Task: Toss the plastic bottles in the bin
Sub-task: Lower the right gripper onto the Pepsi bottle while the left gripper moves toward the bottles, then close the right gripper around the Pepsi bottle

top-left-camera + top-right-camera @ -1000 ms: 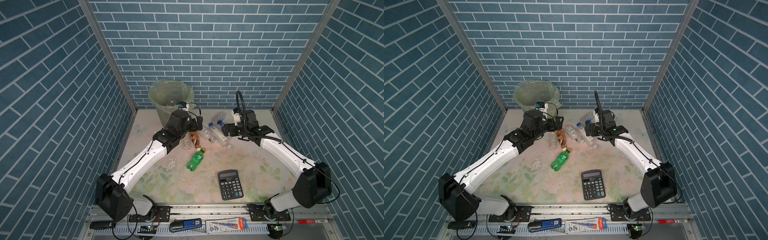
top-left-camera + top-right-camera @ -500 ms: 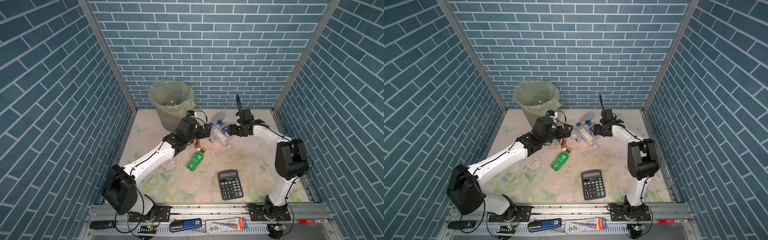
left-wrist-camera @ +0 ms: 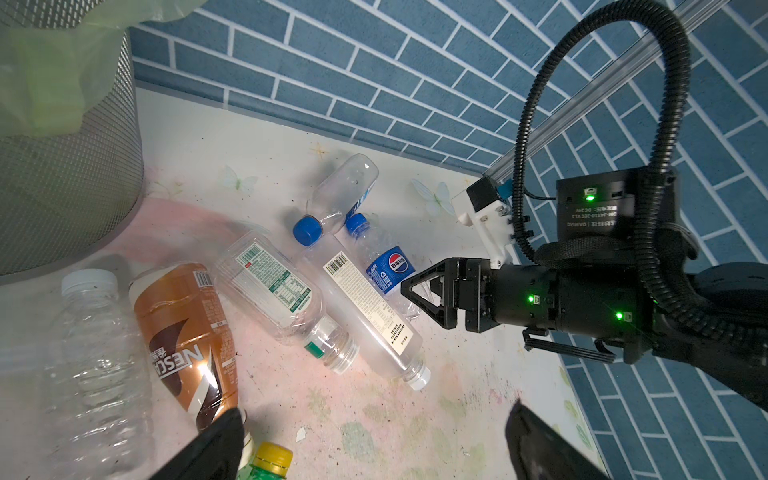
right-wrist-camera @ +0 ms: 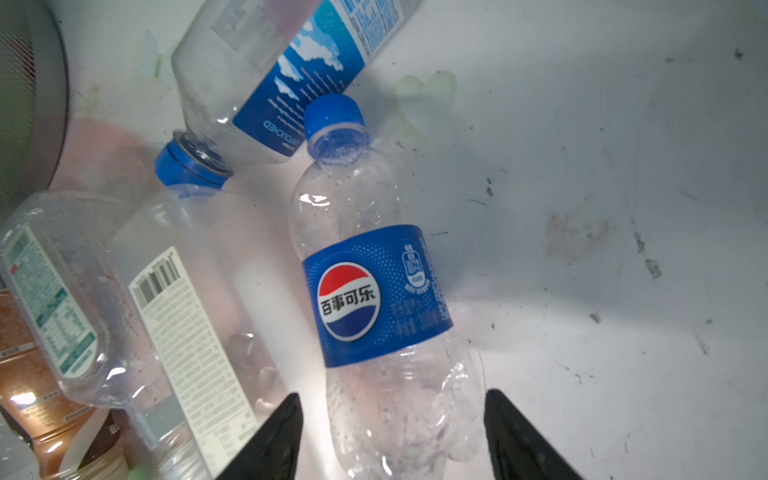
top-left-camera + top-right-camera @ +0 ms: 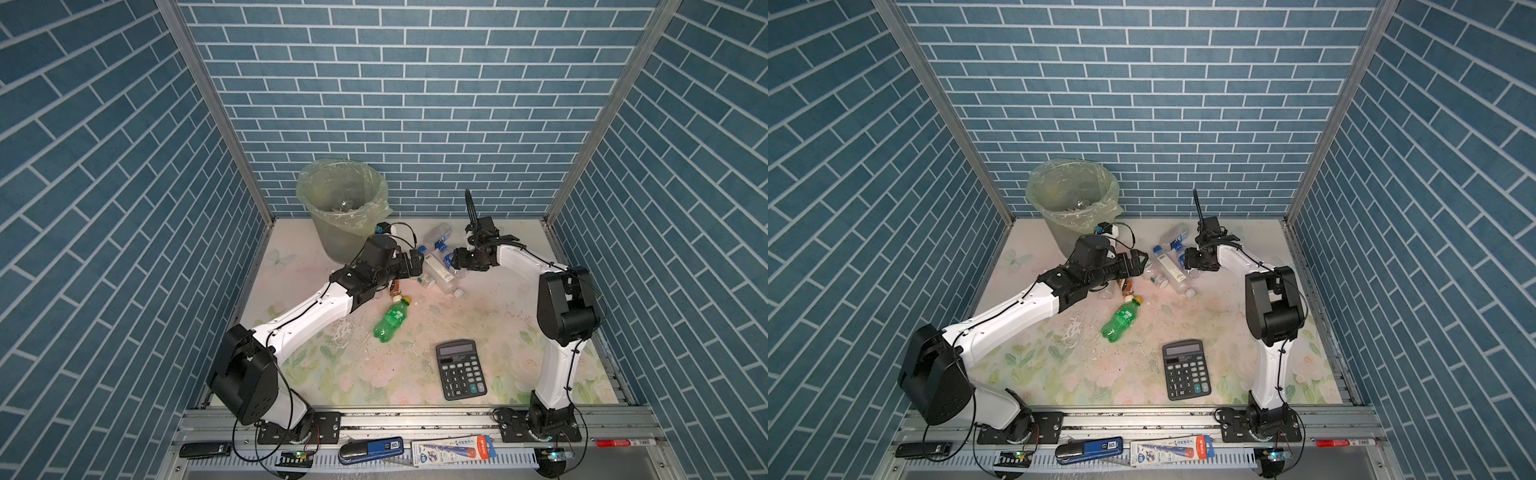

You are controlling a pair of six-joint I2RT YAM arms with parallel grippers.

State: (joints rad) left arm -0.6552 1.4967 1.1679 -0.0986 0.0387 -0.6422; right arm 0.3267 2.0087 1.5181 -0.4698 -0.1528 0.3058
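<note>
Step in hand: pick-up of one bottle by the right gripper (image 4: 390, 419); jaws half-spread astride the lower body of the Pepsi bottle (image 4: 374, 291), a thin gap on each side, no squeeze visible.

Location of item: Pepsi bottle lying flat on the floral table (image 5: 498, 328), blue cap pointing away from the gripper; part of a cluster near the bin (image 5: 345, 237), touching or almost touching the long white-labelled bottle (image 4: 183, 332).

Second arm: left gripper (image 3: 374, 453), jaws spread wide, empty, poised over the cluster by the Nescafé bottle (image 3: 183, 332).

Also present: green bottle (image 5: 390, 318); black calculator (image 5: 460, 368), not for disposal.

Next move, as judged: complete the closure; lift clear of the neighbouring bottles; carry high over the tall rim; the left arm lies along that path.

Changes from a second ago: right jaws narrower; right elbow drawn up and inward; left gripper advanced from beside the bin toward the cluster; bottles and calculator unmoved.
</note>
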